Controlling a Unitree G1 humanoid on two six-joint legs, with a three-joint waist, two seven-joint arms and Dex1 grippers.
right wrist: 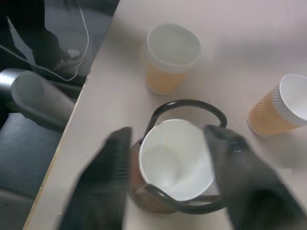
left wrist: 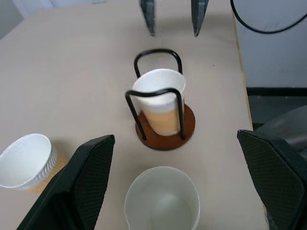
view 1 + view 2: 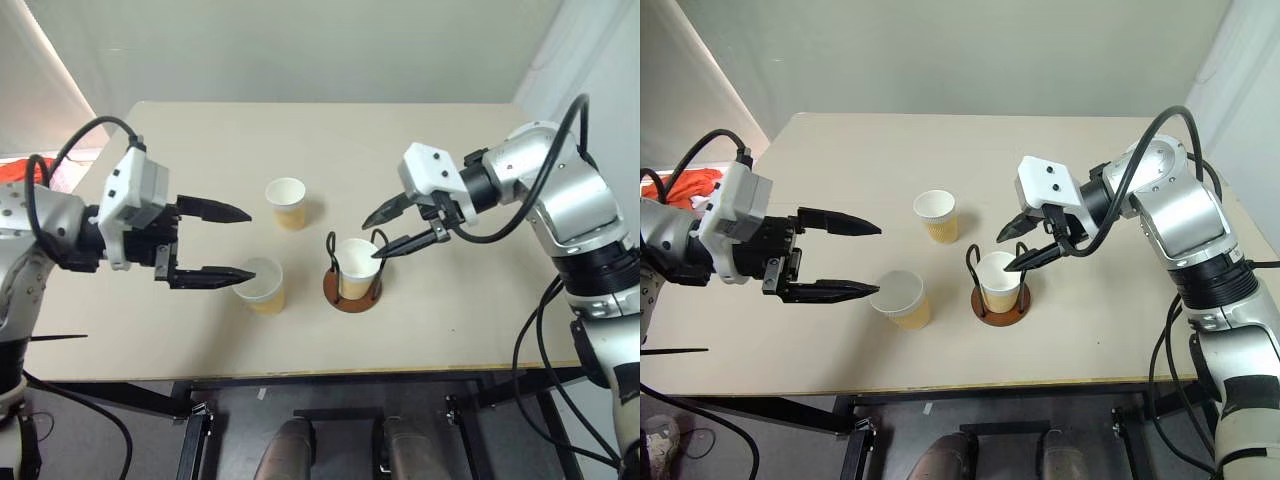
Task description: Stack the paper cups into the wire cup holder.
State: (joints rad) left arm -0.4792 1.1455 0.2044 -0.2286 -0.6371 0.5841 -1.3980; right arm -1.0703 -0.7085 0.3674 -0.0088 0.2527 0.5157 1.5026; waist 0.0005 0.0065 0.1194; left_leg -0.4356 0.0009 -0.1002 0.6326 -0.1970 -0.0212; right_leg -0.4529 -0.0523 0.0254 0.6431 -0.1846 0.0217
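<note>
While one small paper cup with a white rim and pale yellow side sits upright inside the wire cup holder with a round rust-brown base and two thin black loops, two more cups wait on the pale counter.

Nearest the front edge of the counter stands the second paper cup. It is upright, with its mouth facing up. The left end effector is right by it, with its two black fingers spread wide and nothing in them. The lower finger reaches just to the rim of this cup, and the cup lies a little ahead of and below the tips. So the left arm is the nearer one for this cup.

Just beside that cup, toward the robot's right, is the holder. The right end effector hangs just above it with its fingers apart, on either side of the cup's rim, gripping nothing. I think it has let the cup go.

Farther back stands the third paper cup, also upright, well apart from both arms but closer to the left one.

The back of the counter has lots of open room. The holder's loops are tall, so the next cup must go up first and then come straight down.
</note>
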